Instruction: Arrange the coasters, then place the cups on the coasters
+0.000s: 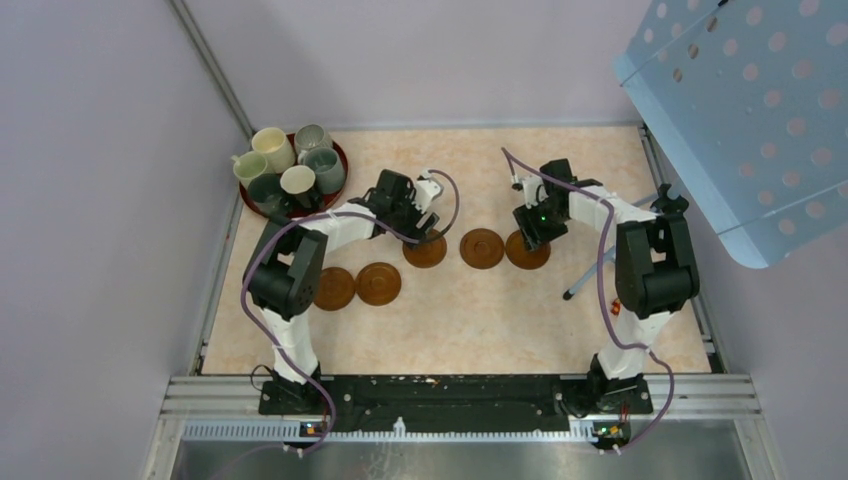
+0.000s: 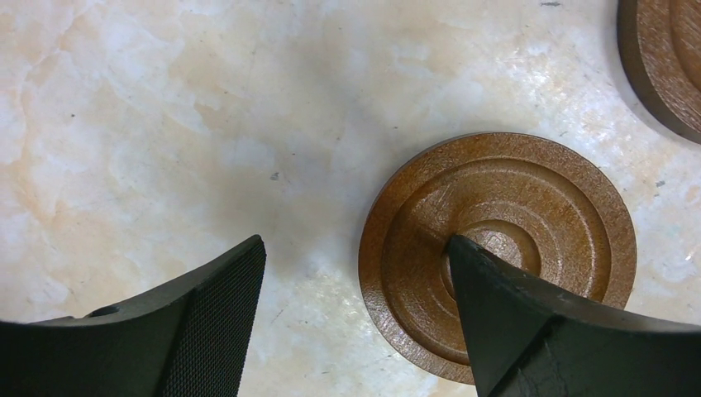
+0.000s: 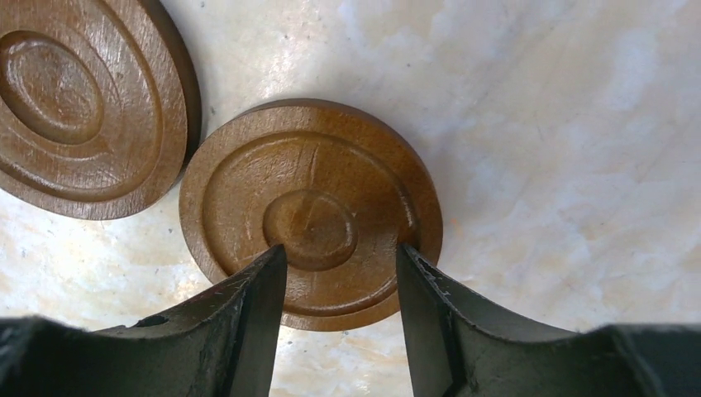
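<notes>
Pale marbled counter (image 1: 480,320) betw. lilac walls carried everything. Across its middle five coasters (image 1: 482,248) lay flat in a loose row. At the far left corner the cups (image 1: 272,148) sat bunched on a dark red tray (image 1: 344,160), well apart from the row.

On the wrist view the left end effector (image 2: 355,244) hung wide open and held nothing, w/ one fingertip over a disc's centre and the other over bare counter. Over another disc the right end effector (image 3: 340,248) stood part open, tips either side of the raised centre, w/ nothing clamped.

By their look the coasters were stiff, light and wood-like w/ ringed faces. They were thin and flat to the counter, so prob. best pinched across the rim or slid along, and the smooth finish could slip. By their look the cups were heavier and brittle, so wall or handle seemed the place to grip.

Whether the tips touched the discs couldn't be told. Neighbouring discs were cut off at the edges of both wrist views.
</notes>
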You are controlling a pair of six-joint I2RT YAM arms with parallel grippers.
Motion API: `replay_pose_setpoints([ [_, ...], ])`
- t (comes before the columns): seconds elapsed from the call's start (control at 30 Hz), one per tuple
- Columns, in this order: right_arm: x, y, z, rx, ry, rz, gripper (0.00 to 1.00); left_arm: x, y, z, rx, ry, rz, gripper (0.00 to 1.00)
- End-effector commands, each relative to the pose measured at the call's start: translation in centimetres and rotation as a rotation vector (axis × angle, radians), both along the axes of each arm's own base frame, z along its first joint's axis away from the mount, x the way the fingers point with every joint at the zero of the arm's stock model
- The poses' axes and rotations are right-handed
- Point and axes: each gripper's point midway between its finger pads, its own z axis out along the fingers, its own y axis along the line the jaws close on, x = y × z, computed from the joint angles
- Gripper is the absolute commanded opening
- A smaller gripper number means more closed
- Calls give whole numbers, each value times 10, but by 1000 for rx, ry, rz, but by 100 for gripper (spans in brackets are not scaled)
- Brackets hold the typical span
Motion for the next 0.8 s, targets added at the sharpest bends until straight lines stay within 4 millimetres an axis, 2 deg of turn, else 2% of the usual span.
replay_pose_setpoints([
  [0.0,19,-13,1,-46,-45,-24,51,15,8,0,15,-25,48,87],
  [0.23,22,-17,3,-55,-51,-30,51,17,10,11,0,-32,50,89],
  [0.53,31,-27,7,-101,-88,-43,51,8,10,38,-26,-55,34,94],
  [0.63,31,-22,14,-72,-96,-33,51,-2,9,53,-54,-50,1,98],
  [0.77,35,-11,37,-11,-139,-15,54,-30,18,70,-78,-7,-90,99],
])
